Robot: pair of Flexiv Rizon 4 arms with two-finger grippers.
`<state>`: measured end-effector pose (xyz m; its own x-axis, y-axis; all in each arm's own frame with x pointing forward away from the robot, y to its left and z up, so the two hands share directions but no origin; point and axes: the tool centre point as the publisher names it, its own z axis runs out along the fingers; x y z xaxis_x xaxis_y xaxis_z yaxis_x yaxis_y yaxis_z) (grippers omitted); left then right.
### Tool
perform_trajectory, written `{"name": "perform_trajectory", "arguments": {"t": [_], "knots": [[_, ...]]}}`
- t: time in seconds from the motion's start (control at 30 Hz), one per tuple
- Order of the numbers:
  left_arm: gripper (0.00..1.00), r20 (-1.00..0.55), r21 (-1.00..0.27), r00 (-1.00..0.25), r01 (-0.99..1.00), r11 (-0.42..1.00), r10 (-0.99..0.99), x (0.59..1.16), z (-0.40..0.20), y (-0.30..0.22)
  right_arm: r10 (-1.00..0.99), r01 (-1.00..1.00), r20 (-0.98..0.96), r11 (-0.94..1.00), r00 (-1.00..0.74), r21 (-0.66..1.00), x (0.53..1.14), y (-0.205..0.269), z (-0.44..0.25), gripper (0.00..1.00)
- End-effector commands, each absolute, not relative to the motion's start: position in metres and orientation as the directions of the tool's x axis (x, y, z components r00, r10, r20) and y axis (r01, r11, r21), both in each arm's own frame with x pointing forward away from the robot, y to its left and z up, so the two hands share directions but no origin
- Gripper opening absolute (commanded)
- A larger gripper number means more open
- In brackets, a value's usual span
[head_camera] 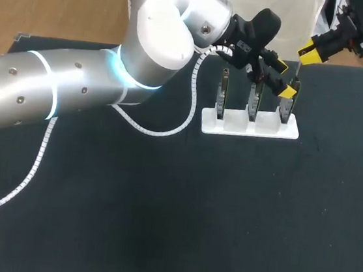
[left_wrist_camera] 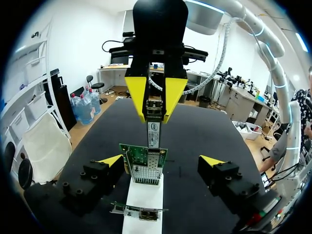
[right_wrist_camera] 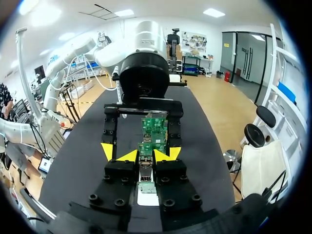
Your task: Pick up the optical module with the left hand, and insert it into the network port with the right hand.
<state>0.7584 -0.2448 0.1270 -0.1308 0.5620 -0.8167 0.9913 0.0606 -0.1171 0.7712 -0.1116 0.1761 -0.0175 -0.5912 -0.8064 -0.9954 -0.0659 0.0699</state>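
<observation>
Optical module [left_wrist_camera: 153,132]: held upright in the right gripper [left_wrist_camera: 154,117], whose yellow fingers pinch its upper end from both sides. It hangs straight above the network card [left_wrist_camera: 139,155].
Network card: the end one of three standing in the white stand [head_camera: 248,125] on the dark desk [head_camera: 160,206]. Its metal port seems to open upward, toward the module.
Module to port: the module's lower end reaches the card's top edge (no view shows whether it has entered the port).
Left gripper [left_wrist_camera: 162,161]: spread wide and empty, with one finger on each side of the card. As far as shows, it touches neither the card nor the module.
Done: since the right gripper holds the module, the pick-up and handover look complete, and so does the left arm's share.
Left: the insertion itself. The right gripper has to press the module down along the port until it seats, then let go.
Watch: the module should stay in line with the port, since a tilt could jam it or rock the card in its slot.
</observation>
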Motion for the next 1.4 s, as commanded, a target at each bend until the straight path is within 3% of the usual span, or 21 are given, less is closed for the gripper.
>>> {"name": "perform_trajectory", "arguments": {"t": [0.03,1.4], "knots": [[1.0,-0.815,-0.117,-0.132,0.991,0.063,0.564,0.7571,0.1276,-0.2443,-0.589,-0.995,-0.808,-0.065,-0.02,0.072,0.7728,-0.1121,0.176,0.0],[1.0,-0.815,-0.117,-0.132,0.991,0.063,0.564,0.7571,0.1276,-0.2443,-0.589,-0.997,-0.808,-0.054,-0.013,0.056,0.7667,-0.1135,0.1717,0.0]]}}
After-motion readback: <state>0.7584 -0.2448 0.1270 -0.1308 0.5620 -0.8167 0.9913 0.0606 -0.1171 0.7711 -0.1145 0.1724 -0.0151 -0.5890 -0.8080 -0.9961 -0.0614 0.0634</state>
